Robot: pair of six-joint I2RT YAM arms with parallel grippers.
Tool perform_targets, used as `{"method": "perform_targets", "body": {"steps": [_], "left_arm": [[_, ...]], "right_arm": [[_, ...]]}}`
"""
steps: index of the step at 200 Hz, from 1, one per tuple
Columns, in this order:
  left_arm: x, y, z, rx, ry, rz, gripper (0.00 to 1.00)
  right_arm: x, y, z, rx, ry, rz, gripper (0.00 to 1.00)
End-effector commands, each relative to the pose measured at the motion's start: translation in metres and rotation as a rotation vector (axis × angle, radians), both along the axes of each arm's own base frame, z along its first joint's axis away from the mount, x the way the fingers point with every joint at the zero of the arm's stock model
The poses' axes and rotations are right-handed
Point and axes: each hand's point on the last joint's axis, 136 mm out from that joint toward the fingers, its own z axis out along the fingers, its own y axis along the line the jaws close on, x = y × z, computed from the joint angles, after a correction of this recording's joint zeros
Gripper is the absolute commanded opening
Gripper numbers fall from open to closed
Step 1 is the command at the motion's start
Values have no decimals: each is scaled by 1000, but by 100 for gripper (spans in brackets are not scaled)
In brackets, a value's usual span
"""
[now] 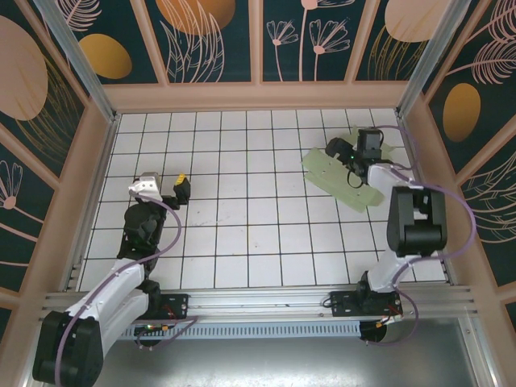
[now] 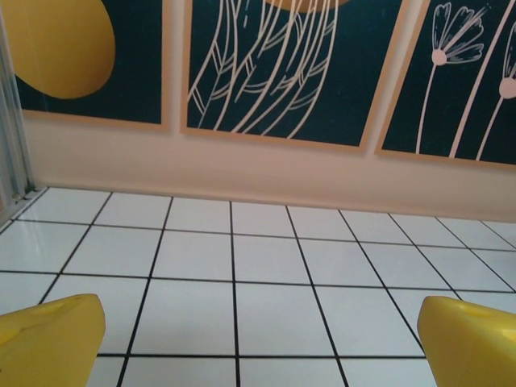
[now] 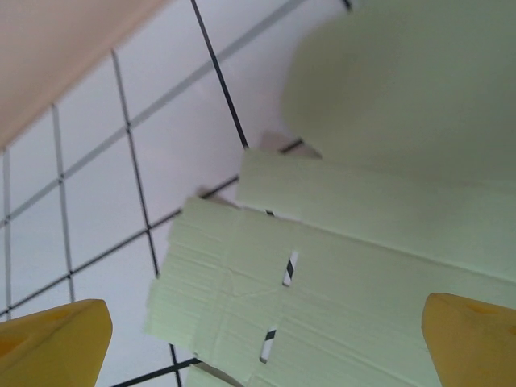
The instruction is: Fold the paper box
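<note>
Lying flat and unfolded on the far-right tiles (image 1: 242,161), the paper box (image 1: 343,184) sits under the right gripper (image 1: 343,156); the left gripper (image 1: 181,188) hangs well apart. Left wrist: left fingers (image 2: 48,339) spread, empty. Right wrist: right fingers (image 3: 52,343) spread above the card, gripping nothing; all folding seemingly remains.

The paper box (image 3: 363,274) is thin, matt, pale green card with faint ribbed creases (and clean-cut slots). The tabletop (image 2: 266,258) is glossy white tile with dark grout lines and soft reflections. The left fingers (image 2: 48,339) and right fingers (image 3: 50,343) look like smooth yellow plastic. The front rail (image 1: 266,300) is dull silvery metal.
</note>
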Motion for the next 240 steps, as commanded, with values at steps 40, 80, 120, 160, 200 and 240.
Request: {"method": "perform_targets", "body": {"steps": [40, 80, 120, 160, 200, 240], "left_arm": [[-1, -8, -16, -50, 78, -43, 99], [4, -14, -15, -75, 97, -67, 99], [12, -20, -17, -130, 158, -83, 99], [21, -29, -16, -170, 193, -109, 99], [27, -38, -12, -167, 208, -134, 99], [45, -63, -7, -160, 244, -205, 99]], "right_arm": [[0, 32, -40, 69, 162, 57, 99], [-11, 78, -52, -15, 181, 255, 99], [-36, 128, -65, -121, 213, 516, 99], [-74, 176, -77, -201, 264, 761, 99], [-128, 216, -72, -198, 275, 983, 99], [-134, 213, -33, -176, 143, 933, 99]]}}
